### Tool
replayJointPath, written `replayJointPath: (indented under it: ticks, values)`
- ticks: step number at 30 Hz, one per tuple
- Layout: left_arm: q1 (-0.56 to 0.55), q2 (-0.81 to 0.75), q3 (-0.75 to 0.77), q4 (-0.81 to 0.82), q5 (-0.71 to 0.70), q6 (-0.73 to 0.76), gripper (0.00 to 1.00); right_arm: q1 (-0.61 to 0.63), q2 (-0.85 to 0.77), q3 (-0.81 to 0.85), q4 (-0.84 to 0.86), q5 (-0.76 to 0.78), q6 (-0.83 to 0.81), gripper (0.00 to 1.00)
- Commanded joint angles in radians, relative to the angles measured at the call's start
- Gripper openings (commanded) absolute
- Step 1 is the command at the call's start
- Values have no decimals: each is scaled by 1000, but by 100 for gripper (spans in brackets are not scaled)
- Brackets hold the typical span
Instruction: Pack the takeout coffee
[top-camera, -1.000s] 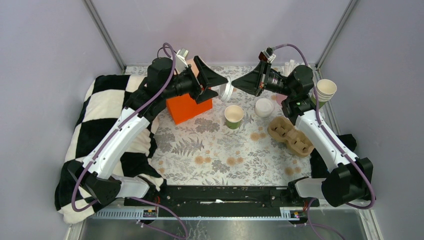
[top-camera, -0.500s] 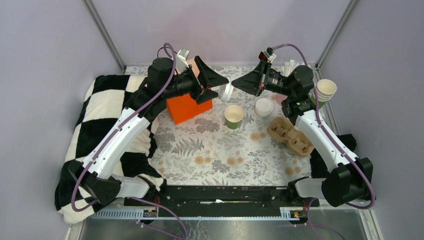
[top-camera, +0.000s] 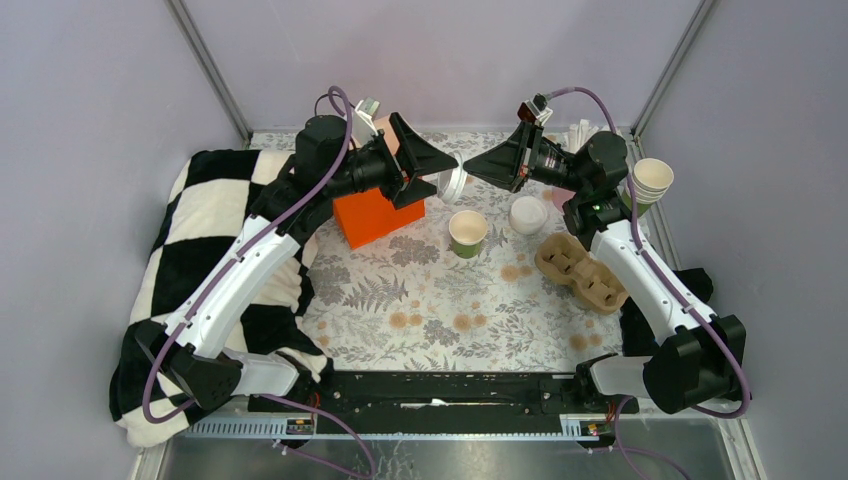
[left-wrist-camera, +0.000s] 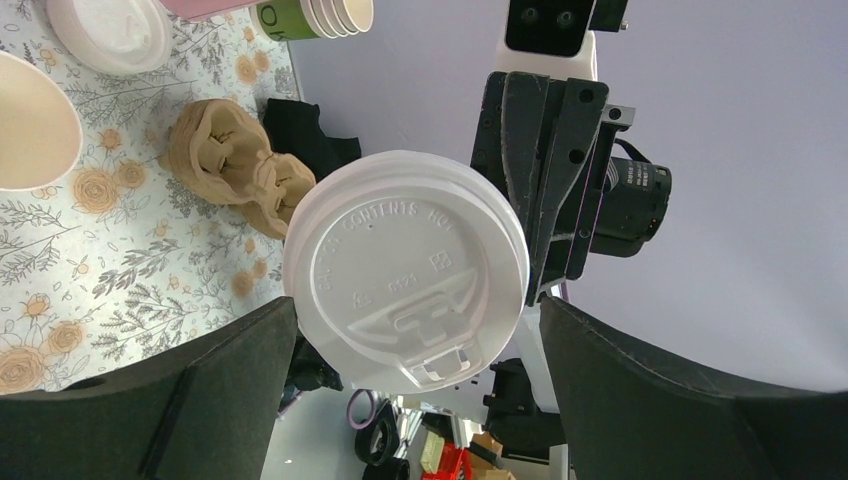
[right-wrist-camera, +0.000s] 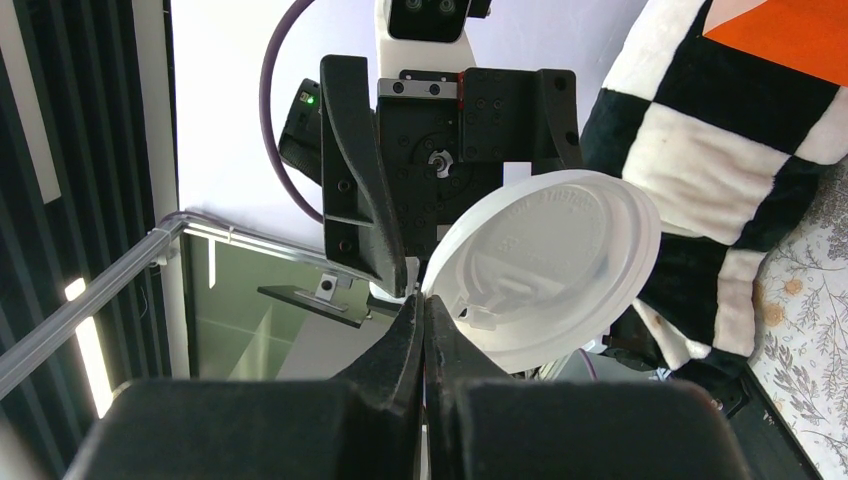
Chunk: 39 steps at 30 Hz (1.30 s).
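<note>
A lidded green cup is not in view. A lone lidless green cup (top-camera: 467, 232) with a cream inside stands upright on the floral mat. A white plastic lid (top-camera: 453, 183) hangs in the air above and behind it. My right gripper (top-camera: 467, 170) is shut on the lid's rim; in the right wrist view (right-wrist-camera: 423, 305) the lid (right-wrist-camera: 545, 270) sticks out from the closed fingertips. My left gripper (top-camera: 440, 178) is open, its fingers wide on either side of the lid (left-wrist-camera: 405, 285). The brown pulp carrier (top-camera: 582, 270) lies empty at the right.
A second white lid (top-camera: 528, 214) lies on the mat beside the cup. A stack of lidless green cups (top-camera: 650, 182) stands at the far right. An orange box (top-camera: 375, 215) sits under my left arm. A black-and-white checked cloth (top-camera: 210, 240) covers the left.
</note>
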Motion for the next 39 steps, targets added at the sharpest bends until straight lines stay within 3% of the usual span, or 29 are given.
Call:
replayJointPath:
  ticks: [1,17,32,35,38,39]
  values:
    - [-4,-6,16,51,24,0,95,8,-15,2,49,0,-4,0]
    - [-15,19,31,51,22,1,91,9,-21,4,43,-3,-10,0]
    - [-16,22,62,2,-19,38,79,8,-33,-10,14,-4,-27,1]
    - [-16,24,67,-7,-29,50,78,9,-39,-7,-21,-4,-53,14]
    - [-17,29,83,-42,-48,81,78,0,-50,15,-131,-4,-136,35]
    - [-17,34,92,-58,-56,97,78,-9,-58,35,-212,-1,-198,53]
